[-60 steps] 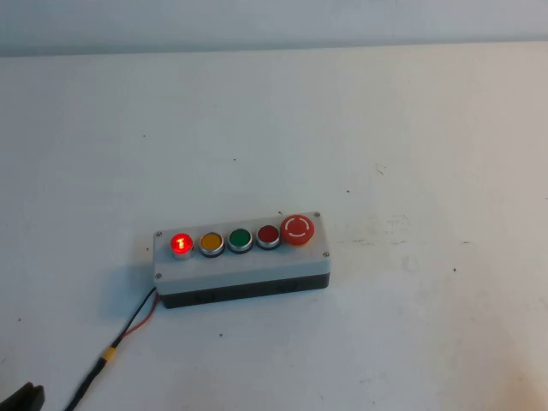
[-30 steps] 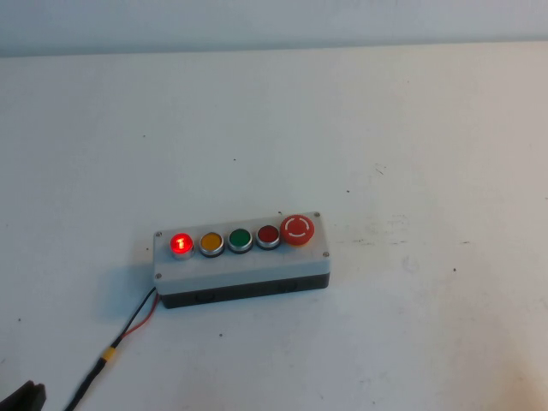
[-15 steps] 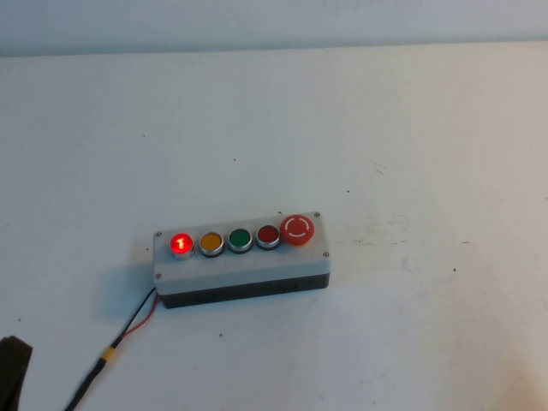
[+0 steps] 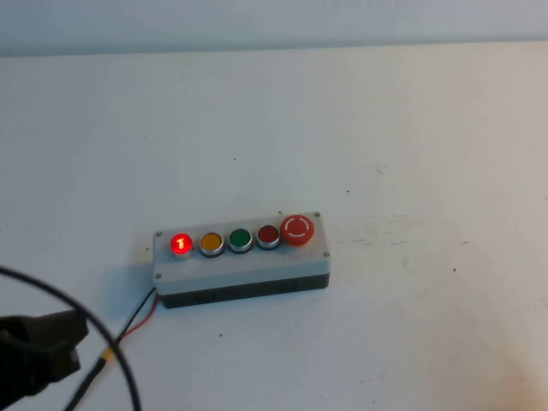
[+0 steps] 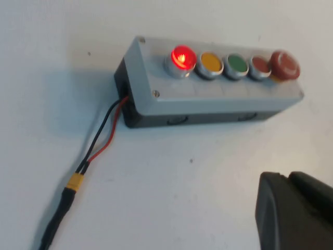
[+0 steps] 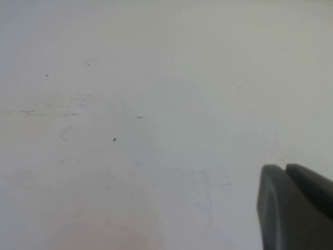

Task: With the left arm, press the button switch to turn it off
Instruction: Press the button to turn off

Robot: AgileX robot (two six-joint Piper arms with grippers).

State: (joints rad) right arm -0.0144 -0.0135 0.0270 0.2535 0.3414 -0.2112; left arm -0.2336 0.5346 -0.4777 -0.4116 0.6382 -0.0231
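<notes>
Lit button switch [image 4: 181, 243] sits at the left end of the grey box [image 4: 244, 267] on the table [image 4: 385, 128]; left claw [image 4: 38, 351] low at near-left — button lies ahead and rightward; box's long axis runs left-right; fingers' state unclear; right claw [image 6: 296, 208] over bare table — state unclear.

The left tool [image 4: 38, 351], near the grey box [image 4: 241, 265], is cut off by the frame edge, its fingers visible. The box's cable [image 4: 94, 368] runs out of frame. Only a sliver of the right tool [image 6: 294, 208] shows.
</notes>
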